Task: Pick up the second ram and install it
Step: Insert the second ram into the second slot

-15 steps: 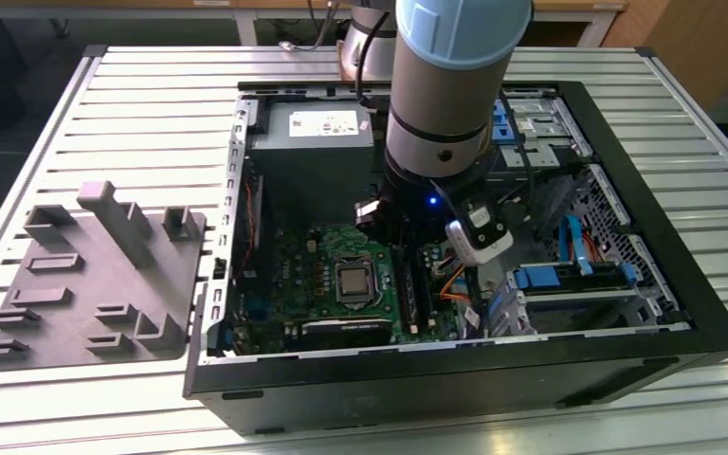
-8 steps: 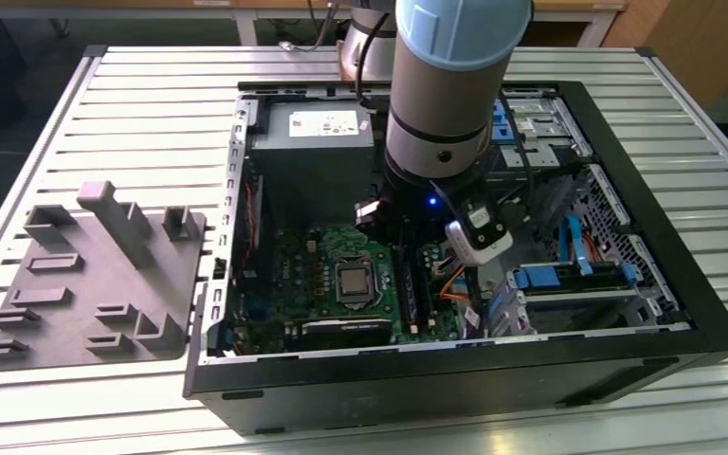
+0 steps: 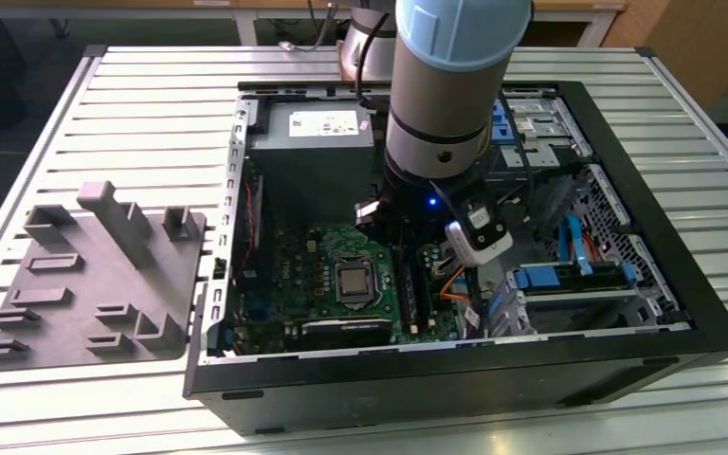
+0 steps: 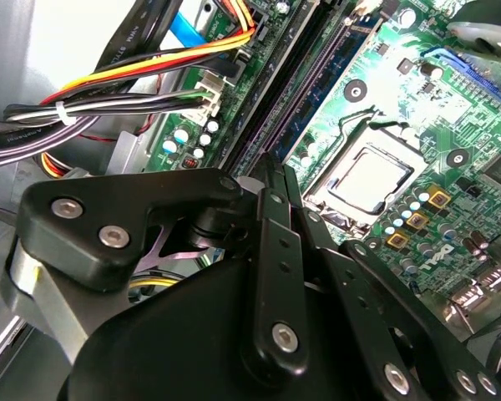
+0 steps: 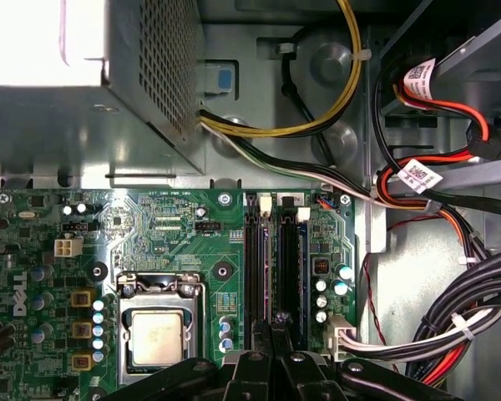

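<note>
The end effector [image 5: 277, 327], its fingers drawn together to a narrow point, is hovering low over the memory slots of a green motherboard [image 5: 167, 225] inside an open computer case [image 3: 667, 351], which is lying on its side on a ribbed metal tabletop [image 3: 149, 85]. In both wrist views the fingertips are sitting right at the near end of the slots; whether they are pinching anything or merely pressing down cannot be told. The second ram [image 4: 313, 100], a thin dark-blue stick, is standing on edge in one of the long black slots, running away from the end effector [image 4: 271, 171] toward the white clips at the far end; in the first wrist view it is showing as a bluish strip [image 5: 290, 267] in the slot pair farther from the processor [image 5: 157, 338]. Bundles of black, red and yellow cables [image 5: 476, 292] are crowding the case wall beside the slots. In the exterior view the arm [image 3: 446, 85] is reaching straight down into the case, while a grey plastic tray [image 3: 86, 284] is lying on the tabletop at the exterior view's left, well apart from the case.
</note>
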You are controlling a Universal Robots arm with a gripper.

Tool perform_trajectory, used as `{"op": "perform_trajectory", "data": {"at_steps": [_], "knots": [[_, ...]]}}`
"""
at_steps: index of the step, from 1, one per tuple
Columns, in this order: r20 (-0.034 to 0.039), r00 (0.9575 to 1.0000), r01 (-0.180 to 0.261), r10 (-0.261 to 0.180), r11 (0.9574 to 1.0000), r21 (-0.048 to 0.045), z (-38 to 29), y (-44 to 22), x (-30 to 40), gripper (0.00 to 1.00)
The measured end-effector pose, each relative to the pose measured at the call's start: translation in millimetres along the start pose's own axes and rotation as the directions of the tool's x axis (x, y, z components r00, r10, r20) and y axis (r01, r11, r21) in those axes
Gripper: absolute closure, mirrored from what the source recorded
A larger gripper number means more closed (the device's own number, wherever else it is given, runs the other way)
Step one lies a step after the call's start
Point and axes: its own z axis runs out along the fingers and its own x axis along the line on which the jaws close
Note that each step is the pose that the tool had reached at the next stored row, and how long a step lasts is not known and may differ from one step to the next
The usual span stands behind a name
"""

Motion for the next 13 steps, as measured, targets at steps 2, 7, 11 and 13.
{"op": "perform_trajectory", "data": {"at_steps": [2,7,11,13], "knots": [[0.0000,1.0000,0.000,0.000,1.0000,0.0000,0.0,0.0,0.0,0.88],[0.0001,1.0000,-0.002,0.002,1.0000,-0.0001,0.2,0.0,0.0,0.88],[0.0001,1.0000,-0.002,0.002,1.0000,-0.0002,0.9,0.0,0.0,0.88],[0.0001,1.0000,-0.002,0.002,1.0000,-0.0001,1.3,0.0,0.0,0.88]]}}
